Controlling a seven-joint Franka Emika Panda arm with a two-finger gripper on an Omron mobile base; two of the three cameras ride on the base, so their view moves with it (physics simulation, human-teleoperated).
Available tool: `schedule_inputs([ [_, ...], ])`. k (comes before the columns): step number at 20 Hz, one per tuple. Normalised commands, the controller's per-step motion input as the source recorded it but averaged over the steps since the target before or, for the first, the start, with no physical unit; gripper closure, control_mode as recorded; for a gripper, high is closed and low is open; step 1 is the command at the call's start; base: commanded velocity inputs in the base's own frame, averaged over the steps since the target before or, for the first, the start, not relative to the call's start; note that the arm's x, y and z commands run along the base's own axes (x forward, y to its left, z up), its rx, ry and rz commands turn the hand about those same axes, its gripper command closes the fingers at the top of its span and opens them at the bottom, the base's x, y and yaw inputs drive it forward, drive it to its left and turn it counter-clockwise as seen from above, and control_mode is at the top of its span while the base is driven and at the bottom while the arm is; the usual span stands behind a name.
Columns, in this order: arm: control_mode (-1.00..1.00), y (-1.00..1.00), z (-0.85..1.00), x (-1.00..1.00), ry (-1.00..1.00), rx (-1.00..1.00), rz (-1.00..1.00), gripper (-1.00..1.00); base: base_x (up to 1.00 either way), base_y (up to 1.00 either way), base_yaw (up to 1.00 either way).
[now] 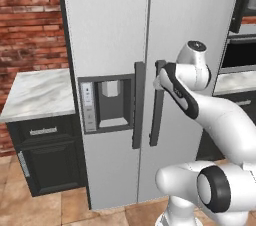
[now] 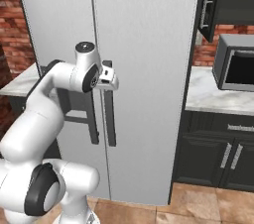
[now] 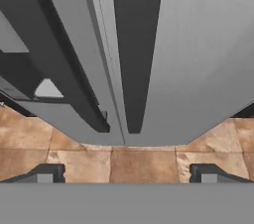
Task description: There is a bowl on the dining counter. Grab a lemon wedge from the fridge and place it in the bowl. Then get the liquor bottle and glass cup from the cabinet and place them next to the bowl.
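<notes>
Gripper: jaws spread wide, holding nothing, at the top of right door handle.
Fridge: both doors shut, handles flank the centre seam.
Step tip: centre the handle between fingertips before closing, then pull along the door's arc.
Hidden: lemon wedge presumably inside fridge; bowl, bottle, cup nowhere to point at.
Counter: left of fridge, almost whole in view.

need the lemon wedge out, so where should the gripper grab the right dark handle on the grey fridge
Probably the upper part of the right dark vertical bar handle on the grey fridge, beside the open gripper. Come straight from the front, fingers either side: the bar is slim, upright and stands proud of the closed door.
</notes>
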Motion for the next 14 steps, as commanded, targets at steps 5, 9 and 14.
schedule_inputs([
  [5, -1.0, 0.0, -0.14, 0.45, -0.16, 0.0, 0.0, -1.0, 0.0, 0.0, 0.0],
  [9, -1.0, 0.0, -0.05, 0.37, -0.12, 0.0, 0.0, -1.0, 0.0, 0.0, 0.0],
  [14, -1.0, 0.0, -0.02, 0.49, -0.02, 0.0, -0.02, -1.0, 0.0, 0.0, 0.0],
])
